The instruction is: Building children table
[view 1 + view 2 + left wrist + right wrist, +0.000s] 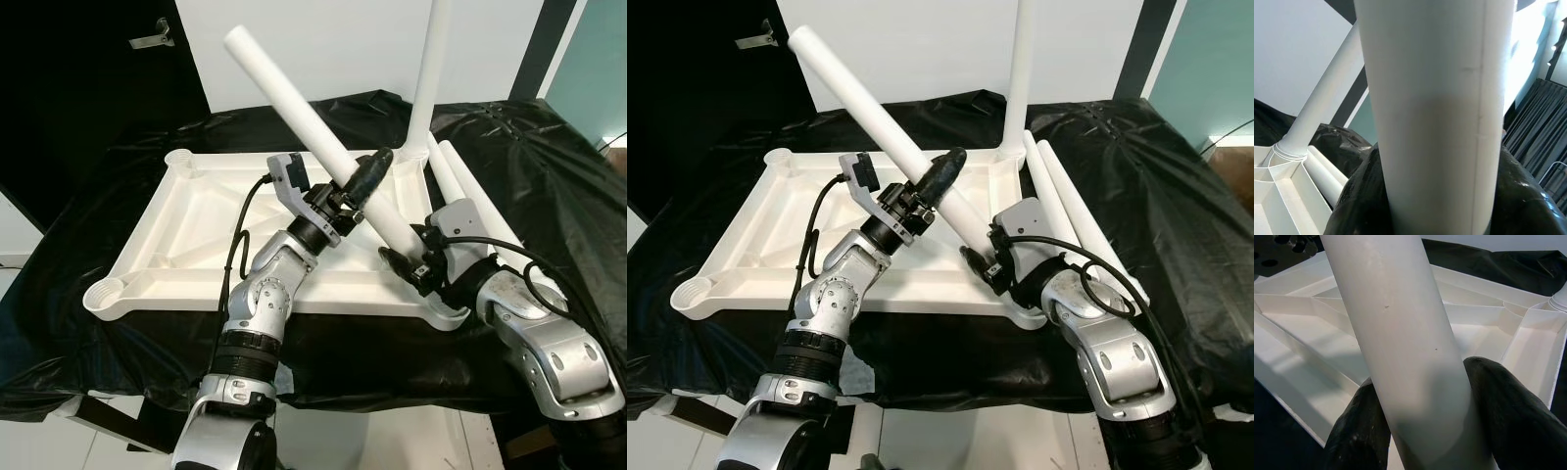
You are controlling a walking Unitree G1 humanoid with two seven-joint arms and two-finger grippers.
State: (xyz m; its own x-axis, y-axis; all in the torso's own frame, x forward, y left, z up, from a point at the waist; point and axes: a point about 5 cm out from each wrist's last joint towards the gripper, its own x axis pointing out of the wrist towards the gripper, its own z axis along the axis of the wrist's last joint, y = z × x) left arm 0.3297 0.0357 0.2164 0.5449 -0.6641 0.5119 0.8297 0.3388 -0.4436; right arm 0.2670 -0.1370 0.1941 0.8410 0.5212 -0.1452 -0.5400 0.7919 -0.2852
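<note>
Right gripper (400,257) pinches the low end of a white table leg (323,137) near the tabletop's 4 o'clock corner. Left gripper (364,179) clamps the same leg higher up. Leg slants toward 10 o'clock over the upturned white tabletop (186,230) on black sheet (549,186). Two loose legs (480,211) lie at 3 o'clock. One upright leg (431,69) stands in the far 1 o'clock corner.

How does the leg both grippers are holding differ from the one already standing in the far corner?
The held leg is tilted, its lower end near the tabletop's near right corner; the installed leg stands upright in its socket. The left gripper and right gripper clamp the held leg; nothing touches the installed leg. Both are white round tubes.
</note>
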